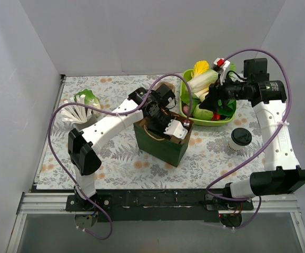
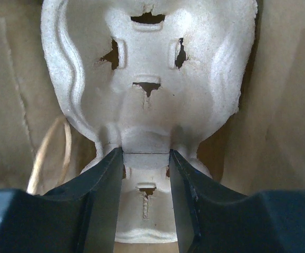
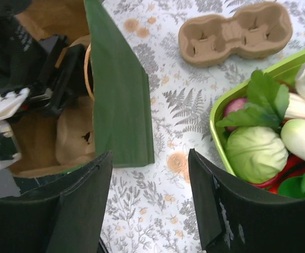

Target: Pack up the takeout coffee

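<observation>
my right gripper point(image 1: 211, 103) is spread wide with nothing between its fingers. it hangs above the strip of table between the bag point(image 1: 160, 150) and the basket point(image 1: 227, 120), close to the basket's edge, nose pointing toward the bag. the cup point(image 1: 238, 143) is not ahead of it. it stands on the table behind and below the gripper, back toward that arm's base and to its outer side, apart from both bag and basket, and out of the right wrist view. the cup is upright with its lid point(image 1: 242, 135) on top, so its long axis is vertical, and i judge a side-on grasp around the wall suits it best. my left gripper point(image 2: 145, 155) is down inside the bag, pinching the middle rib of the carrier point(image 2: 147, 63). from there the cup lies off to the right, beyond the bag's wall. so the right arm is both nearer and free. i reckon the coming move is to pull it back, turn it down toward the cup, and close on it before lifting it over the bag's rim.
</observation>
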Controlling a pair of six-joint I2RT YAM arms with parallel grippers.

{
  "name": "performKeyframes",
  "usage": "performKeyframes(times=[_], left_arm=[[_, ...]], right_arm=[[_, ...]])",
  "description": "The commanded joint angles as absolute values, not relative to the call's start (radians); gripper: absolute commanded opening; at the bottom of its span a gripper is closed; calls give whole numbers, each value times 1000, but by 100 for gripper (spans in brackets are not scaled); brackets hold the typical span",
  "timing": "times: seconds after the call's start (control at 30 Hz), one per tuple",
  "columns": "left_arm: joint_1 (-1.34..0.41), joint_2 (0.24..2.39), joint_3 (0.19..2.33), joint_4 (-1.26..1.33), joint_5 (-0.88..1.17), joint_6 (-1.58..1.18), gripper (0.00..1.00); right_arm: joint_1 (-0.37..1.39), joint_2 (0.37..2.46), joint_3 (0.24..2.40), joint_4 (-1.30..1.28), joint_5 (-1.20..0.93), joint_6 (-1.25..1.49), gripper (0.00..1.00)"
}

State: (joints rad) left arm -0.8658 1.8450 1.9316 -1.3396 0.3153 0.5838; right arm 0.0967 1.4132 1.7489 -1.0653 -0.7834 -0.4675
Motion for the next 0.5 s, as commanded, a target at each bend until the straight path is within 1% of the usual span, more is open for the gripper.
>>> performKeyframes(times=[0.0,0.2,0.47], left_arm=[[-856,1878,1914,-1382,275,607,0],[-844,1894,1884,-1384,293,601,0],[-839,1911,1842,-1382,296,607,0]], right_arm=[[98,1339,1680,-1029,-819,-488,67],[97,1290,1588,-1023,-827,-517,66],[98,1278,1551,-1026,-836,-523,66]])
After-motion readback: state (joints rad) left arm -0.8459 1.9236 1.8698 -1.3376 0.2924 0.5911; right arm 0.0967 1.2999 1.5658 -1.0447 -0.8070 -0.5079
